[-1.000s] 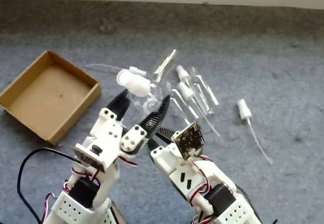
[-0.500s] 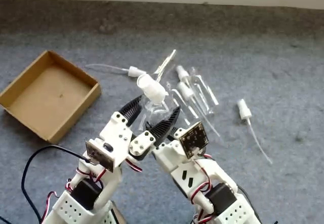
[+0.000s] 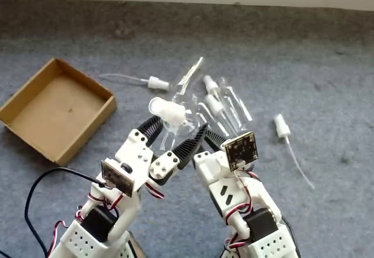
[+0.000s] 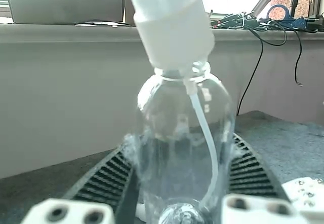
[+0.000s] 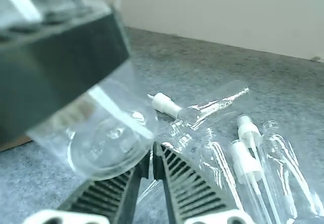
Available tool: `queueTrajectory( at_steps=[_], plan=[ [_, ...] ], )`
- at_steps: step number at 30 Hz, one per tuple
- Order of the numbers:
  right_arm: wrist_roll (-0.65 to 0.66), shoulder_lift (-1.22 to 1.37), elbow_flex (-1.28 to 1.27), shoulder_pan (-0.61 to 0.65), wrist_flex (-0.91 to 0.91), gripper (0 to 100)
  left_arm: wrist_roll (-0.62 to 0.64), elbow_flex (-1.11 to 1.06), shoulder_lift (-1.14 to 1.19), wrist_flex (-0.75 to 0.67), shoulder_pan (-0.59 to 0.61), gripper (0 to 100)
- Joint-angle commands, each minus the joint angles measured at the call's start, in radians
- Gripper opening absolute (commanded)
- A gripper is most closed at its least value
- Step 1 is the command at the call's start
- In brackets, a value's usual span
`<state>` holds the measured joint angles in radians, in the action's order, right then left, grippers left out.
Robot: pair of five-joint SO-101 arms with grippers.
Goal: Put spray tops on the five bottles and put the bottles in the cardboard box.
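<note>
- Bottle [image 4: 177, 148], clear plastic, is up off the grey desk [image 3: 327, 65]. It is clamped by its body between the two fingers of your left tool [image 3: 180, 125], which is closed on it.
- A white spray top [image 4: 172, 26] sits tilted on its neck, and the neck's rim shows just under the collar. The dip tube [image 4: 205, 127] curves down inside the bottle.
- Your right tool [image 5: 152, 157] is just beside the left tool's nearer finger, close to the bottle's base. Its jaws are drawn together to a thin slit, and you can see nothing between them.
- Beyond both tools, a pile of clear bottles [image 3: 236, 103] lies on the desk with two more spray tops [image 3: 210, 84] mixed in.
- One slim bottle [image 3: 190, 76] lies at an angle on the pile's edge nearest the box.
- A loose spray top [image 3: 158, 83] lies between the pile and the box, with its thin tube pointing toward the box side.
- A lone spray top [image 3: 282, 126] lies well apart on the pile's other side, its tube trailing back toward the arms.
- The cardboard box [image 3: 55, 109] sits open-topped on the desk on your left arm's side, well apart from the bottle.
</note>
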<state>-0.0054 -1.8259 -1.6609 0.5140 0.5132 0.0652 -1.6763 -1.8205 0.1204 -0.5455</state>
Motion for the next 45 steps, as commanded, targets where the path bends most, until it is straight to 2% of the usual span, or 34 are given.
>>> queueTrajectory(
  at_steps=[1, 9, 17, 24, 32, 39, 45],
  plan=[
    [-0.008, -0.01, 0.005, -0.024, -0.03, 0.5, -0.006, -0.019, -0.007, 0.008, -0.015, 9],
    [-0.008, -0.01, 0.002, -0.013, -0.025, 0.5, -0.008, -0.019, -0.008, 0.003, -0.01, 9],
    [0.0, -0.01, 0.005, 0.131, -0.025, 0.4, -0.009, -0.016, -0.01, -0.005, -0.008, 9],
    [0.0, -0.01, 0.005, 0.153, -0.027, 0.4, -0.006, -0.019, -0.01, -0.107, 0.114, 9],
    [0.0, -0.01, 0.007, 0.265, -0.03, 0.4, -0.005, -0.019, -0.007, -0.11, 0.094, 9],
    [-0.002, -0.01, 0.091, 0.257, -0.025, 0.4, -0.005, -0.019, -0.007, 0.051, 0.087, 9],
    [-0.002, -0.01, 0.104, 0.216, -0.025, 0.4, -0.006, -0.019, -0.007, 0.063, 0.045, 9]
  ],
)
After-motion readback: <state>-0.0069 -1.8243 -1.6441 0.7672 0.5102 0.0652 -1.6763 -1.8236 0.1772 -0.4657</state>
